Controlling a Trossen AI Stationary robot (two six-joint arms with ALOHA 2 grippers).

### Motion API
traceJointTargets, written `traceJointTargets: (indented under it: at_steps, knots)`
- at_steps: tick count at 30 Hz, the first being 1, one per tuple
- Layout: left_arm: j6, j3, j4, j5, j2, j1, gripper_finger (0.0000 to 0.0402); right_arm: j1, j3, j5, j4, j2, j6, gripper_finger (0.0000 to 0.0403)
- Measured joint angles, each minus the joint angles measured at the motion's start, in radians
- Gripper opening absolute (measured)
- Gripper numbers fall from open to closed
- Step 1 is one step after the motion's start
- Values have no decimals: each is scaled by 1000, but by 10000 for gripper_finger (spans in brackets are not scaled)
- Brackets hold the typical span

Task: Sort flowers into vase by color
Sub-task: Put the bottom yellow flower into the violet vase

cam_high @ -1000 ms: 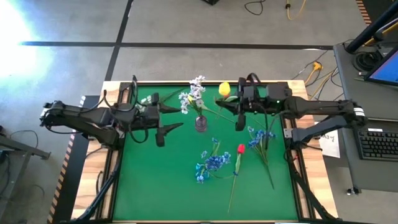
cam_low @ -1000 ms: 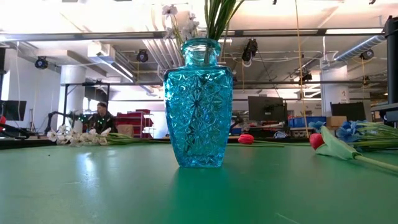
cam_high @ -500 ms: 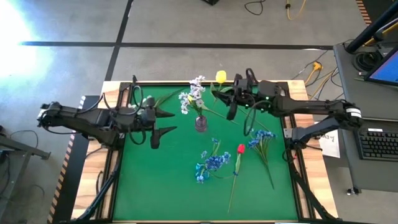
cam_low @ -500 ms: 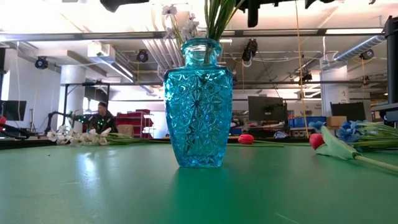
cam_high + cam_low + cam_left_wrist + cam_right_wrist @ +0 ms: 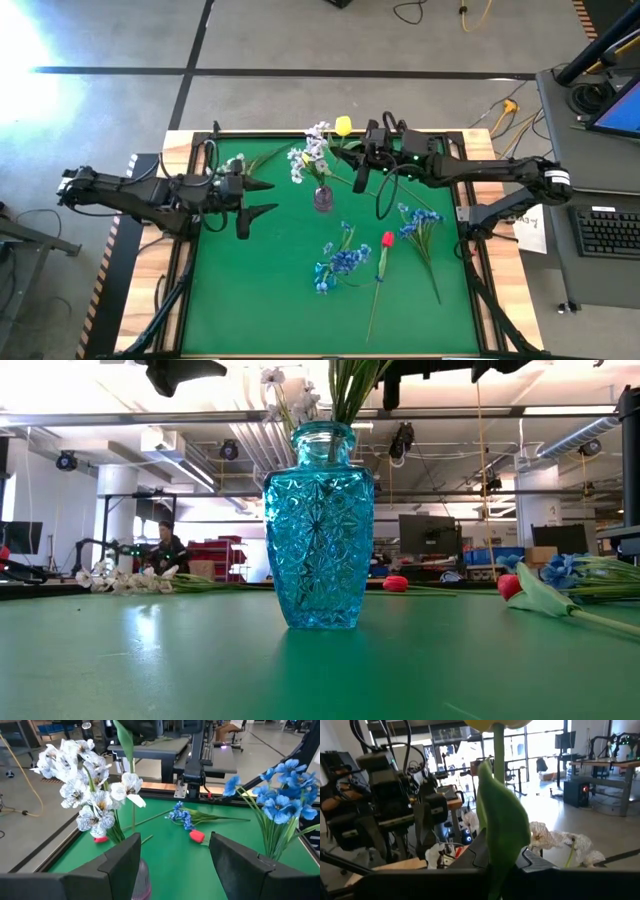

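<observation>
A small purple glass vase stands mid-table (image 5: 323,198) and holds white blossom sprays (image 5: 310,155). My right gripper (image 5: 360,172) hovers just right of and beyond the vase, shut on a yellow tulip (image 5: 344,125). My left gripper (image 5: 252,198) is open and empty, in the air left of the vase. Its fingers (image 5: 120,865) are left of the white blooms (image 5: 90,785). A red tulip (image 5: 386,240) and one blue cluster (image 5: 343,262) (image 5: 418,222) lie flat on the mat; another blue cluster stands in the blue cut-glass vase. Another white spray (image 5: 125,580) lies near the far left. My right gripper pinches the yellow tulip's green stem (image 5: 498,862) between its two fingers, below the big leaf (image 5: 504,820). The flower is lifted clear of the table. Its bud (image 5: 495,724) stands up past the fingertips, toward the far edge. The leaf hides the contact itself.
The green mat (image 5: 260,300) is bare along the near and left sides. Another red bud (image 5: 395,583) lies beyond the vase. Wooden table edges, cables and a desk with a keyboard (image 5: 605,230) flank the right. A person (image 5: 165,550) sits far behind the table.
My right gripper has carried the yellow tulip toward the table's left and far edge, closer to the vase. The bud now sits beside the white blooms. My left gripper has drawn back toward the left edge, staying open.
</observation>
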Motion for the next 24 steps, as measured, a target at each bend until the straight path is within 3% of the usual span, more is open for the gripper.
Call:
traceJointTargets:
  at_steps: [24]
  knots:
    - [1, 0, -13, -3, -2, 0, 223, 0, 0, 0, 18, 88, -26, 13]
